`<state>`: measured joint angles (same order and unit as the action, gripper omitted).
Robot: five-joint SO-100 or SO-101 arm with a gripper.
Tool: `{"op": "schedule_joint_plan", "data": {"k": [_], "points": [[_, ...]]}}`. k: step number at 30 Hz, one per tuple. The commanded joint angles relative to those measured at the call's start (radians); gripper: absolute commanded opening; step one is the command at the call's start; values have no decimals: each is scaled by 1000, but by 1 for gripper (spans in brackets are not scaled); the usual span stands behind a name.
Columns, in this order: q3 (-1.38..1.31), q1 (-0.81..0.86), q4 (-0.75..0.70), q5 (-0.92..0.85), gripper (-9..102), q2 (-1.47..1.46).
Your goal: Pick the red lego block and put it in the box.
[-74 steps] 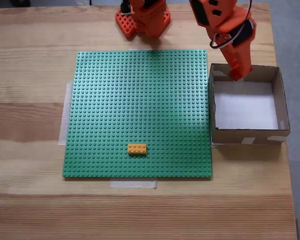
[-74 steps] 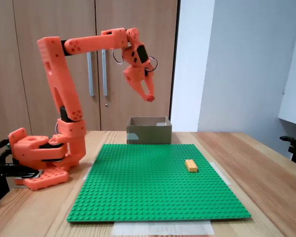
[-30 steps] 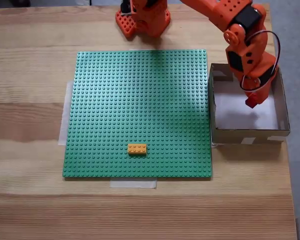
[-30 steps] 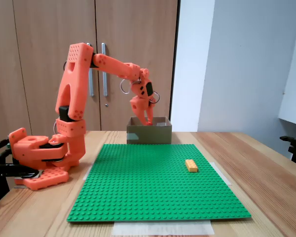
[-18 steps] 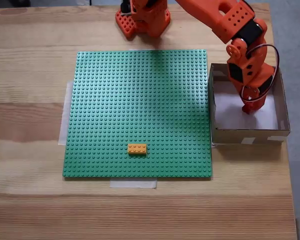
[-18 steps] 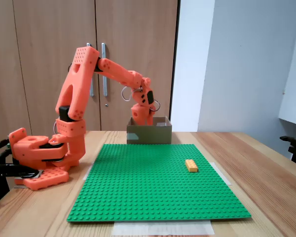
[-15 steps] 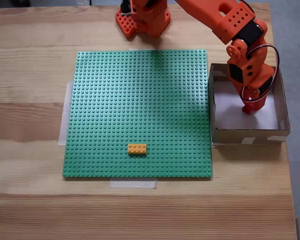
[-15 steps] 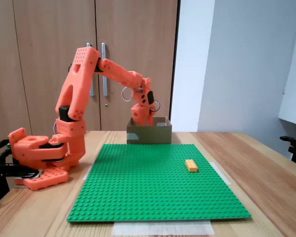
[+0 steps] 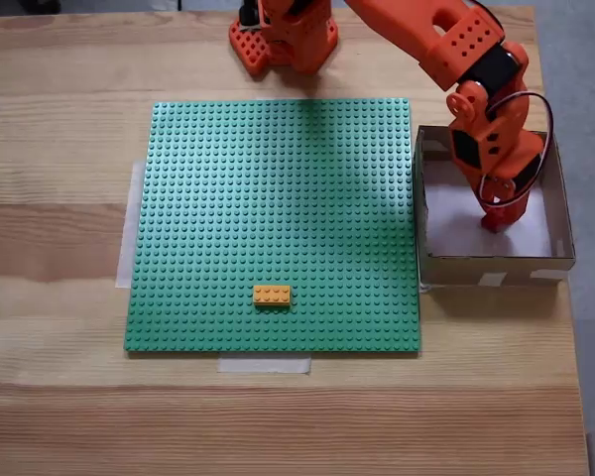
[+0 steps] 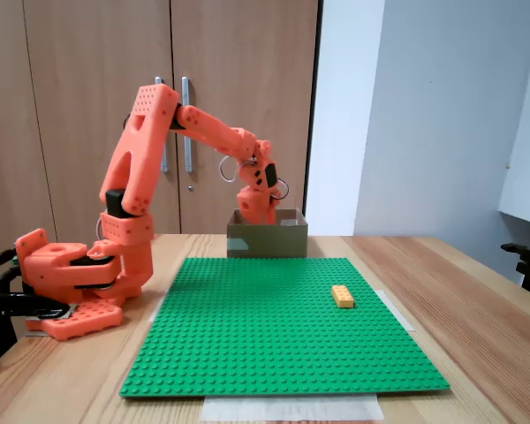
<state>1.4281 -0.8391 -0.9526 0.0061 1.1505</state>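
Down inside the box (image 9: 559, 213), the claw (image 9: 495, 220) pinches the red lego block (image 9: 492, 223), jaws nearly together.

A pale wooden table (image 9: 59, 397) carried a green studded baseplate (image 9: 273, 218) at the frame's centre, taped at its left and lower edges. The box (image 9: 491, 266) sat right of it; the arm's orange base (image 9: 283, 40) stood at top.
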Motion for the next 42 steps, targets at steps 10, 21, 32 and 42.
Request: {"op": "schedule_joint_plan", "data": {"k": [10,21,32,42], "points": [[-20,2,-38,18,9,17],[-43,6,-63,18,14,38],[-12,3,-38,35,11,190],[48,28,-5,34,3,396]]}}
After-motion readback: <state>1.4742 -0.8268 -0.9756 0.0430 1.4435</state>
